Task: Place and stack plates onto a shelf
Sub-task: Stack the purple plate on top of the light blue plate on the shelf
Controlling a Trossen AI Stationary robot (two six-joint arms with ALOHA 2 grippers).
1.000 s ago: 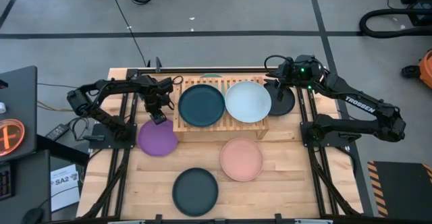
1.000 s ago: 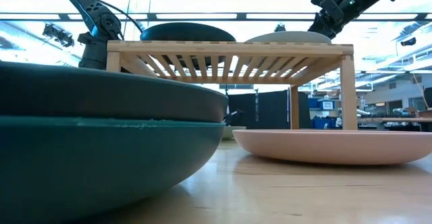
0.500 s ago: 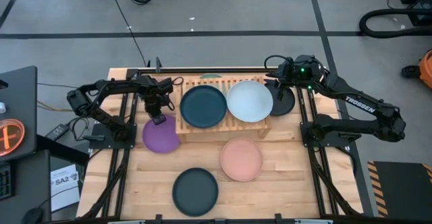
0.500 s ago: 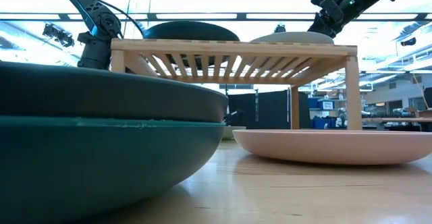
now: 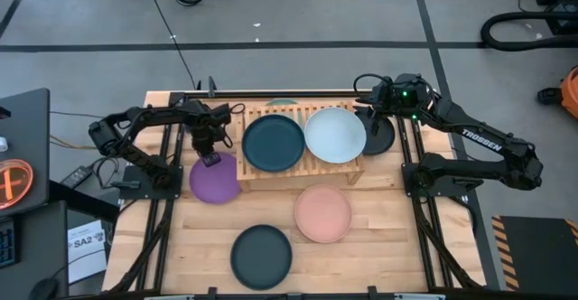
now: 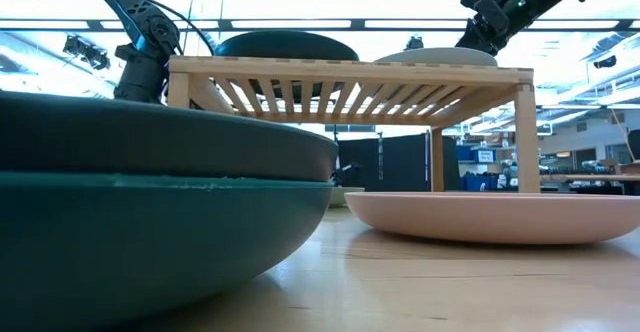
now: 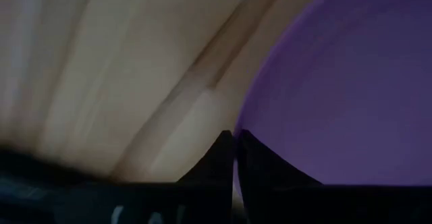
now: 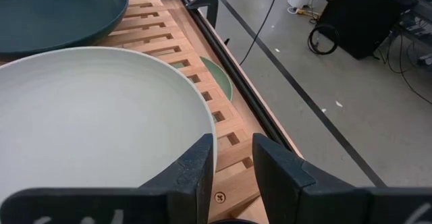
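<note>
At purple plate rim beside shelf, left claw closed; right claw part open by pale plate.

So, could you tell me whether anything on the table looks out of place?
One thing does: a mint plate peeks out from under the back edge of the shelf, mostly hidden by the slats, rather than sitting on top with the teal plate and pale plate. Nothing looks spilled or damaged.

"trossen" on right arm
</note>
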